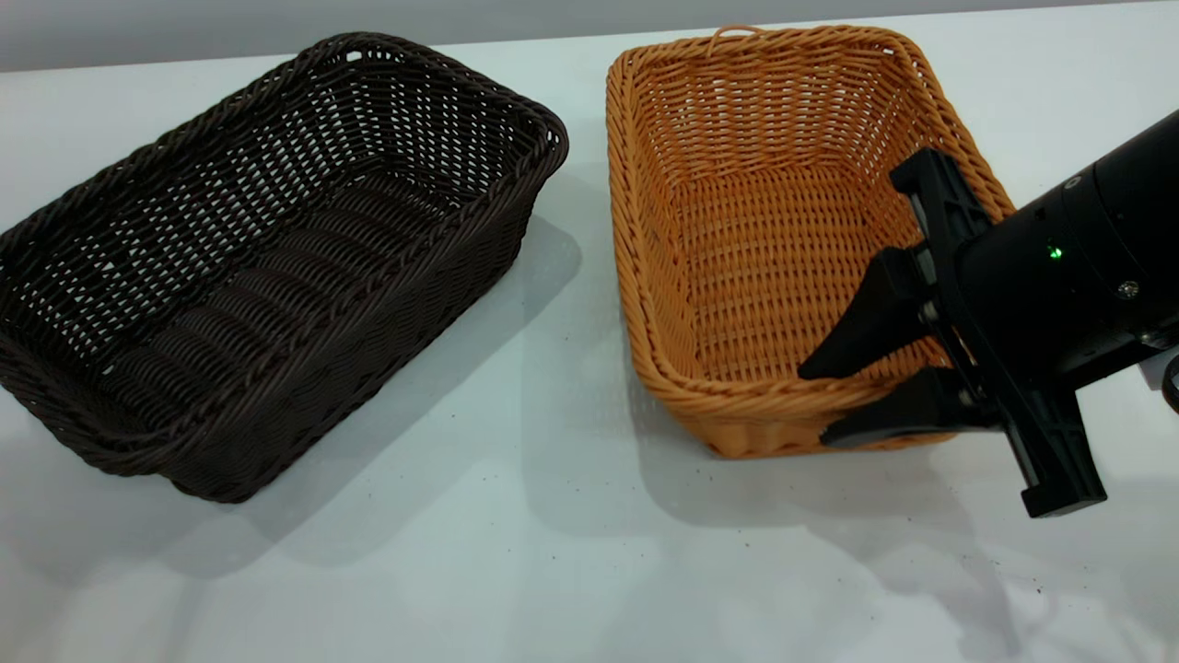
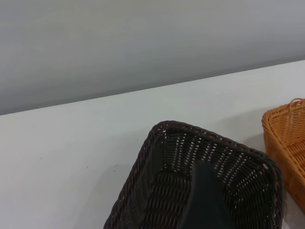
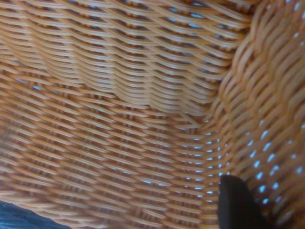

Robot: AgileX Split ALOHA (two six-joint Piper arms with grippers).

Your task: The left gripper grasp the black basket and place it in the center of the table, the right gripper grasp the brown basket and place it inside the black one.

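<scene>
The black basket (image 1: 267,267) sits on the white table (image 1: 553,552) at the left, and the brown basket (image 1: 783,239) sits beside it at the right. My right gripper (image 1: 812,405) straddles the brown basket's near short wall, with one finger inside and one outside, shut on the rim. In the right wrist view one finger (image 3: 236,202) lies against the basket's inner wall (image 3: 119,95). My left gripper is out of the exterior view. In the left wrist view one of its fingers (image 2: 205,200) shows in front of the black basket (image 2: 162,143); the other finger is hidden.
The two baskets stand about a hand's width apart. Bare table lies in front of both baskets and behind them up to a grey wall (image 2: 143,43). A corner of the brown basket (image 2: 286,129) shows in the left wrist view.
</scene>
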